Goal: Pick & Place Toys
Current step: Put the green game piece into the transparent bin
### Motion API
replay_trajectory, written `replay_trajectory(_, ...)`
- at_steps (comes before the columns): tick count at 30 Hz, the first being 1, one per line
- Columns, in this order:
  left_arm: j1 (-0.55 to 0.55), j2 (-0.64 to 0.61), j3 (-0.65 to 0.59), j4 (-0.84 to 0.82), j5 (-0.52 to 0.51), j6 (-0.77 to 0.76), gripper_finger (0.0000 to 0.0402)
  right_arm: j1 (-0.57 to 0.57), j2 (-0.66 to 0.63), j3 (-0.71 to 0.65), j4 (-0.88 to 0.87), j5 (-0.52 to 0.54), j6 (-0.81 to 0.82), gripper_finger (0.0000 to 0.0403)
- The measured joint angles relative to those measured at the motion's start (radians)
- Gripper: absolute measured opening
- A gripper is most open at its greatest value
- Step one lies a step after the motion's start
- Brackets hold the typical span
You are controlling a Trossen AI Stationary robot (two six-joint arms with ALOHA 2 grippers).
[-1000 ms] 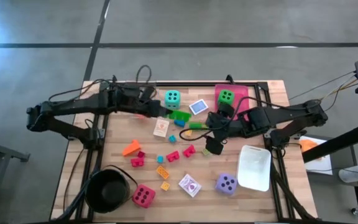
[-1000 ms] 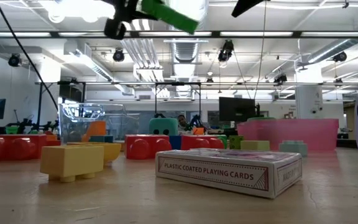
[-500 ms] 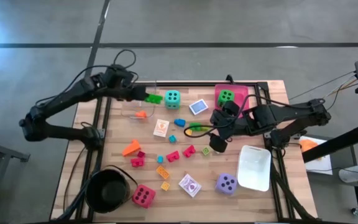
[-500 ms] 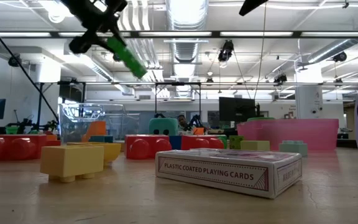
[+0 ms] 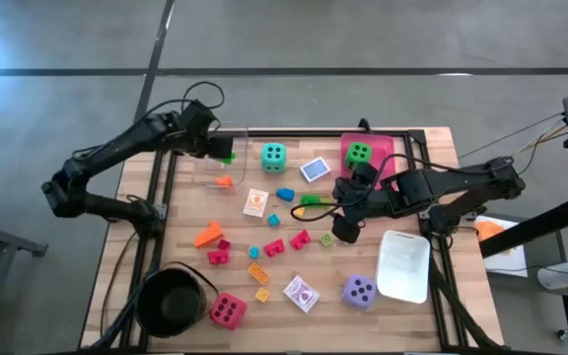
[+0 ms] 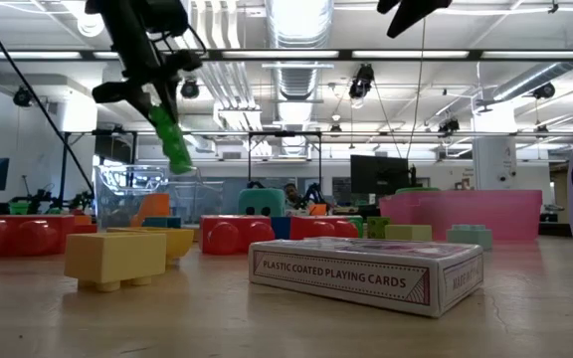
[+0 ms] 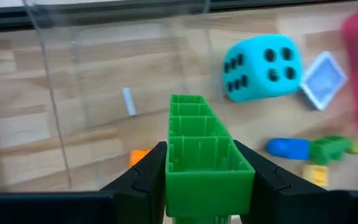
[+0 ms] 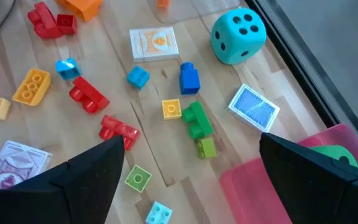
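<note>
The left gripper (image 7: 207, 186) is pinching a green block (image 7: 199, 146) above the clear tray (image 5: 208, 168) while the right gripper's (image 8: 188, 180) jaws are hanging spread.

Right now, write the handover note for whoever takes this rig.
Left end effector: shut on a green block, held above the clear tray at the table's far left.
Right end effector: open, empty, above mid-table.
Done: an orange piece lies in the clear tray; green die sits in the pink tray.
Left: teal die, purple die, red die, the cards and most small blocks on the table.
</note>
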State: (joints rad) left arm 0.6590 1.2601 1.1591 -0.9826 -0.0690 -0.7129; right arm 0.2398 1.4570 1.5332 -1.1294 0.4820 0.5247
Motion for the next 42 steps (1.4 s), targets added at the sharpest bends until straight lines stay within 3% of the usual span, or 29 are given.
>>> replay_trajectory(5,0.0,0.048,0.0,-0.013,-0.078,0.001,0.0137,0.0,0.0,-0.022,-0.02,0.0,0.046,0.0366)
replay_trajectory(20,0.013,0.22,0.0,0.011,-0.133,0.019,0.0137,0.0,-0.014,-0.08,-0.045,-0.015,0.105,0.0366)
replay_trajectory(32,0.014,0.234,-0.004,-0.061,-0.212,0.034,0.0137,0.0,-0.016,-0.08,-0.045,-0.019,0.108,0.0366)
replay_trajectory(42,0.009,0.234,-0.092,-0.025,-0.216,0.02,0.0137,0.0,-0.016,-0.08,-0.043,-0.019,0.112,0.0366)
